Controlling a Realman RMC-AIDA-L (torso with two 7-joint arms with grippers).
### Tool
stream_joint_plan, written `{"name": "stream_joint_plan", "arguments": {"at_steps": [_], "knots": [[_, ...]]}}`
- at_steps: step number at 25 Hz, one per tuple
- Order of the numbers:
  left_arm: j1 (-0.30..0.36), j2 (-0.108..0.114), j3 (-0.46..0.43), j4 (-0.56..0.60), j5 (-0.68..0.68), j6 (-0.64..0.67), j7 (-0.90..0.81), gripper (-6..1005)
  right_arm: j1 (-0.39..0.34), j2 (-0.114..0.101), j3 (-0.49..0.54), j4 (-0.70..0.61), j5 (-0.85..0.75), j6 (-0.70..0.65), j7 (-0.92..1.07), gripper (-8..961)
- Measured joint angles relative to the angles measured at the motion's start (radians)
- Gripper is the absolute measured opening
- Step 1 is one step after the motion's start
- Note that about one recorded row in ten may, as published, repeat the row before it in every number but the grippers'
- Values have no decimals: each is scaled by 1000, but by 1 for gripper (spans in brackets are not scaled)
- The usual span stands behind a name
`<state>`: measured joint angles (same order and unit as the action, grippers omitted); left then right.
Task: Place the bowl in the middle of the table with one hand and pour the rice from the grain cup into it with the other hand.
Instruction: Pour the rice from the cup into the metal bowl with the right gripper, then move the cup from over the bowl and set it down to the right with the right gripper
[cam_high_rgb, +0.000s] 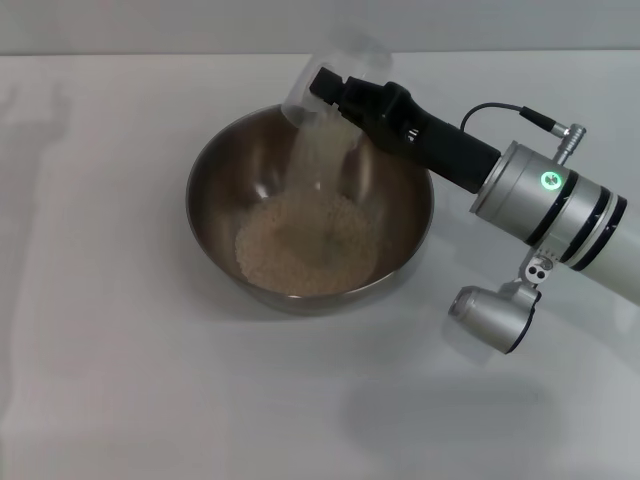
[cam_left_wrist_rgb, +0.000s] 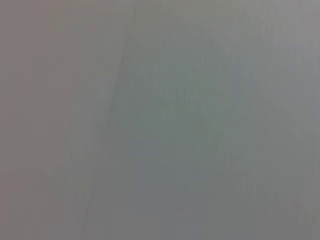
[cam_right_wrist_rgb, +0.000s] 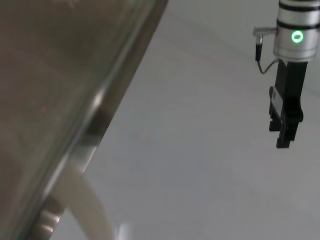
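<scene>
The right pincer grips the transparent grain cup, tipped mouth-down above the far rim of the steel bowl, which sits mid-tabletop. A stream of rice falls from the cup onto the heap in the bowl's bottom. The left pincer hangs well clear above the bare tabletop; it is partly open.
</scene>
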<state>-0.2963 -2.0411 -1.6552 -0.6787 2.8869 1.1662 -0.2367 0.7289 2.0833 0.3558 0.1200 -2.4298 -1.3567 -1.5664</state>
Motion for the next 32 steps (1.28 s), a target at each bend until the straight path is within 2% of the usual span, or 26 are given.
{"name": "stream_joint_plan", "arguments": {"at_steps": [9, 11, 15, 19, 21, 24, 32], "knots": [[-4, -4, 0, 1, 0, -4, -1, 544, -5, 0, 27, 29, -10, -13, 21, 10], [-4, -4, 0, 1, 0, -4, -1, 544, -30, 0, 90, 99, 21, -33, 137, 10], [-5, -4, 0, 2, -1, -4, -1, 544, -102, 6, 222, 271, 151, -34, 503, 11], [-7, -4, 0, 3, 0, -3, -1, 543, -168, 9, 241, 406, 413, -26, 804, 11], [-7, -4, 0, 4, 0, 0, -1, 543, -195, 8, 237, 454, 539, 11, 915, 11], [-7, -4, 2, 5, 0, 3, -1, 544, -227, 6, 241, 482, 635, 108, 1036, 11], [-1, 0, 11, 5, 0, 9, -7, 544, -233, 7, 244, 474, 787, 347, 1143, 10]]}}
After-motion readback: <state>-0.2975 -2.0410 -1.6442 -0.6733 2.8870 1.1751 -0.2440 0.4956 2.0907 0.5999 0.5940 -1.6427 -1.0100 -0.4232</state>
